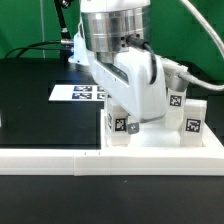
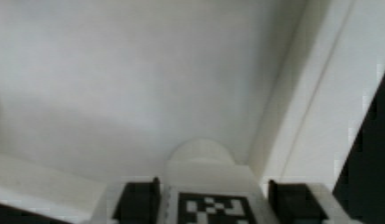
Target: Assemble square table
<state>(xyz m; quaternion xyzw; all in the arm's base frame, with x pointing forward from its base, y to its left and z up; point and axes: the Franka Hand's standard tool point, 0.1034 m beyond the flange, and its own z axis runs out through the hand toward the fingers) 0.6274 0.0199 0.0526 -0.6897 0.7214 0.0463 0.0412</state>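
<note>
We see a black counter [image 1: 30,100], a white marker board [image 1: 75,93] printed with black-and-white tags, white legs [image 1: 190,118] each bearing a black-white checkered tag, a white rail [image 1: 60,158], and a green backdrop [image 1: 30,25].

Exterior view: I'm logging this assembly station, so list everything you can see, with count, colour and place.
square table top: one, white, behind the rail, under the arm.
legs: at least three, white tagged blocks, one under the hand, two at the exterior view's right.
L-shaped rail: one, white, along the front edge.
marker board: one, white with black tags, flat on the table.
table: one, black.
hand: one, white, low, closed on a leg.
</note>
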